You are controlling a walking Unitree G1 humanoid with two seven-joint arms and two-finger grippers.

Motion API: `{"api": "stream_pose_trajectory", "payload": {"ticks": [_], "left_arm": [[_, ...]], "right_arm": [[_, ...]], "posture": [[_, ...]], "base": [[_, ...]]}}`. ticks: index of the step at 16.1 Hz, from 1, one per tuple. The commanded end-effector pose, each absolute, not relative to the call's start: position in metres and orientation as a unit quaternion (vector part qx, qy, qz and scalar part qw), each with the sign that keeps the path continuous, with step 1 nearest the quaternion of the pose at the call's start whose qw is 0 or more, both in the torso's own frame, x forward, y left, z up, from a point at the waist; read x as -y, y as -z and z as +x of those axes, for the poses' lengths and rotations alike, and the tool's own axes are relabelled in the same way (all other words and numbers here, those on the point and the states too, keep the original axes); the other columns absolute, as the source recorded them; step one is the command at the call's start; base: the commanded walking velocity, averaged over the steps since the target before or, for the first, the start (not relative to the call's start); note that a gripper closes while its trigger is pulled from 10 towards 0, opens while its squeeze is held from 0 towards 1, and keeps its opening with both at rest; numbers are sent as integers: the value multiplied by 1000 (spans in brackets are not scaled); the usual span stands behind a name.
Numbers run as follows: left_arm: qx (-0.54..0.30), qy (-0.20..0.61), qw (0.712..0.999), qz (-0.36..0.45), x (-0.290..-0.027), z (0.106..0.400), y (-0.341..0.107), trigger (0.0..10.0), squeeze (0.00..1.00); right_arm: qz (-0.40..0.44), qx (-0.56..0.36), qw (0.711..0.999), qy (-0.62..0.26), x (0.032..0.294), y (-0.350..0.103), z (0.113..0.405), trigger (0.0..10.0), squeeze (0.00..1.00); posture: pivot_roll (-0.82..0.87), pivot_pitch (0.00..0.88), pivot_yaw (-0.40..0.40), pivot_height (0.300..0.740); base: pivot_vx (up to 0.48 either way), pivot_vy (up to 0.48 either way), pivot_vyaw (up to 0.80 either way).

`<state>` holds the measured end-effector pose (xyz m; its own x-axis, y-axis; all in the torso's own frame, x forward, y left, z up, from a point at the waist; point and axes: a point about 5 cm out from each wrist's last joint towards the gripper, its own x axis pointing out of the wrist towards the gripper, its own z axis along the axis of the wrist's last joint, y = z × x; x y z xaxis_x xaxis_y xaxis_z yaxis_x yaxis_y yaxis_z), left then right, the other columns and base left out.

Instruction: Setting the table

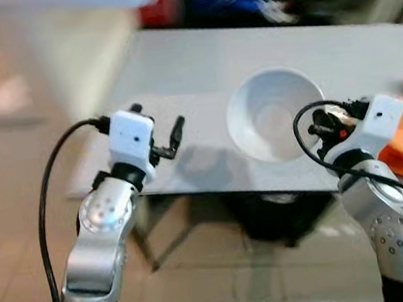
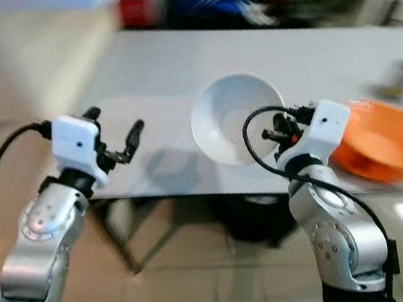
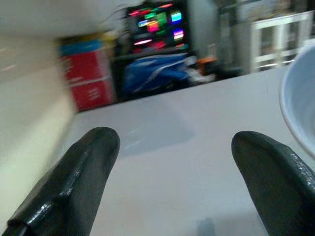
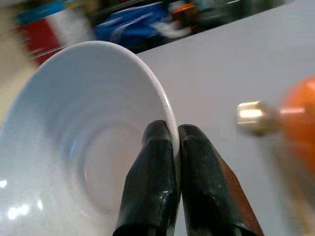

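Here the grey counter [image 1: 199, 64] spreads ahead, its near edge just in front of both arms, with blurred red and blue clutter on the floor beyond its far side. Held above it, near that edge, is a white bowl [image 2: 230, 118], tilted slightly toward the camera. To the bowl's right lies an orange dish [image 2: 379, 142], close beside it but apart, and past that a small metallic object [image 2: 400, 73], too blurred to identify.

The right claw [image 4: 174, 142] is at the bowl's near right rim, its 2 fingers pinched tight on the rim, 1 inside the bowl and 1 outside. In the head views the same claw [image 2: 276, 131] reaches in from the counter's edge, a black cable looping over its wrist.

The left claw [image 1: 159, 130] is raised over the counter's near left part, left of the bowl and well apart from it. Its 2 fingers [image 3: 86, 167] are spread wide and hold nothing.
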<state>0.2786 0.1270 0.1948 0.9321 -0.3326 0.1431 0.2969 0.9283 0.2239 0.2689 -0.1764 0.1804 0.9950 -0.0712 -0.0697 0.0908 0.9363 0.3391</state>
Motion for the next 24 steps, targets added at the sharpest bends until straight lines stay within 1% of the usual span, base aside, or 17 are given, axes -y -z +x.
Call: {"api": "stream_pose_trajectory", "payload": {"ticks": [1, 2, 3, 6, 9, 10, 12, 13, 15, 16, 17, 19, 20, 22, 23, 24], "left_arm": [[90, 176, 976, 94, -121, 278, -196, 10000, 0], [87, 175, 976, 96, -124, 278, -195, 10000, 0], [87, 174, 976, 96, -124, 279, -195, 10000, 0], [91, 172, 976, 101, -126, 281, -197, 10000, 0], [90, 172, 975, 104, -129, 278, -197, 10000, 0], [88, 170, 976, 108, -130, 278, -196, 10000, 0], [92, 165, 976, 106, -130, 279, -198, 10000, 0], [94, 170, 975, 109, -129, 276, -200, 10000, 0], [93, 176, 975, 103, -128, 274, -200, 10000, 0], [97, 200, 969, 109, -125, 272, -201, 10000, 0], [99, 237, 959, 122, -119, 269, -201, 10000, 0], [94, 275, 948, 130, -115, 266, -200, 10000, 0], [89, 292, 941, 144, -116, 265, -199, 10000, 0], [73, 320, 933, 147, -118, 263, -195, 10000, 0], [56, 340, 928, 144, -118, 261, -192, 10000, 0], [44, 355, 922, 150, -118, 259, -188, 10000, 0]], "right_arm": [[173, -9, 984, 51, 182, -186, 270, 10000, 0], [173, -11, 984, 48, 181, -185, 271, 10000, 0], [173, -12, 984, 44, 180, -185, 271, 10000, 0], [157, -22, 987, -28, 164, -183, 272, 10000, 0], [182, -25, 981, -62, 157, -183, 270, 10000, 0], [195, -32, 978, -67, 155, -183, 270, 10000, 0], [181, -32, 980, -81, 153, -184, 271, 10000, 0], [210, -29, 974, -84, 152, -183, 273, 10000, 0], [202, -28, 975, -84, 153, -185, 275, 10000, 0], [227, -29, 970, -75, 154, -187, 278, 10000, 0], [262, -36, 963, -59, 158, -189, 284, 10000, 0], [279, -56, 958, -37, 162, -190, 301, 10000, 0], [283, -88, 955, -20, 164, -184, 312, 10000, 0], [288, -120, 950, -18, 163, -175, 328, 10000, 0], [304, -155, 940, -4, 165, -164, 341, 10000, 0], [314, -170, 934, -2, 165, -158, 349, 10000, 0]], "posture": [[11, 74, -39, 740], [12, 71, -43, 740], [15, 69, -43, 740], [26, 62, -39, 740], [20, 58, -44, 740], [24, 61, -51, 740], [30, 63, -53, 740], [35, 63, -56, 740], [33, 63, -54, 740], [31, 65, -52, 740], [29, 67, -47, 740], [24, 69, -38, 740], [28, 73, -37, 740], [32, 74, -37, 740], [39, 75, -41, 740], [45, 75, -42, 740]], "base": [[401, 0, -775], [401, 0, -781], [398, 0, 0], [402, 0, 0], [401, 0, 0], [401, 0, 800], [405, 0, 800], [398, 0, 0], [193, 0, 0], [0, 0, 0], [0, 0, 0], [0, 0, 0], [0, 0, 0], [0, 0, 0], [0, 0, 0], [0, 0, 0]]}}
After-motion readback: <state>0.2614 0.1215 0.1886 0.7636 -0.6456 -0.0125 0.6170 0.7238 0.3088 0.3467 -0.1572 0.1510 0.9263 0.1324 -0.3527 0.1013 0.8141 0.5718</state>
